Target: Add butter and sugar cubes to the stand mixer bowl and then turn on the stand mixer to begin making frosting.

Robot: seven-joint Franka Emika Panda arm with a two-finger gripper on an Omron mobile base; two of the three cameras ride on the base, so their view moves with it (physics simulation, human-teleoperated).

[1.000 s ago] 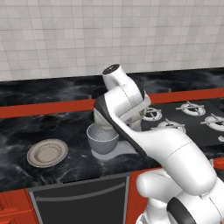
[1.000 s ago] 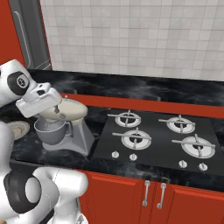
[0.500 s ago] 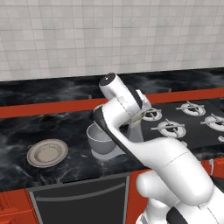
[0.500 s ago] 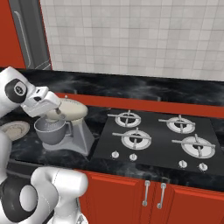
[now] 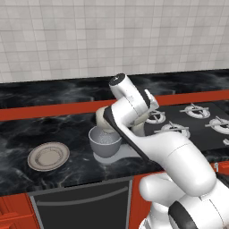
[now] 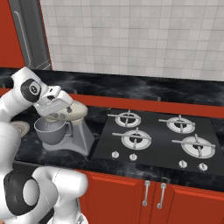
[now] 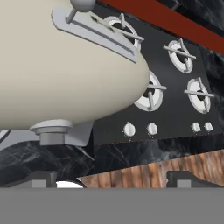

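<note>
Stand mixer stood near desk front edge, bowl seated under head. Plate bare; loading judged done. Fingers spread wide, empty, beside speed lever; switching-on remained.

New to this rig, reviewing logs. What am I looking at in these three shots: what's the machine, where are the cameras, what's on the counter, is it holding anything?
It is a rendered kitchen with a white robot arm on a base that can drive. Two cameras ride on that base, behind the arm to its left and right, looking forward and down. The third sits on the hand and looks along the gripper, whose two dark tips rise at the bottom, set wide apart with nothing between them: open, holding nothing.

On the black marble counter stands the stand mixer, with a cream head, and the grey stand mixer bowl under it. The hand is close up against the mixer's head; the hand view shows a small grey lever on it. A flat grey plate lies to the left of the bowl. To the right is a four-burner hob with knobs.
</note>
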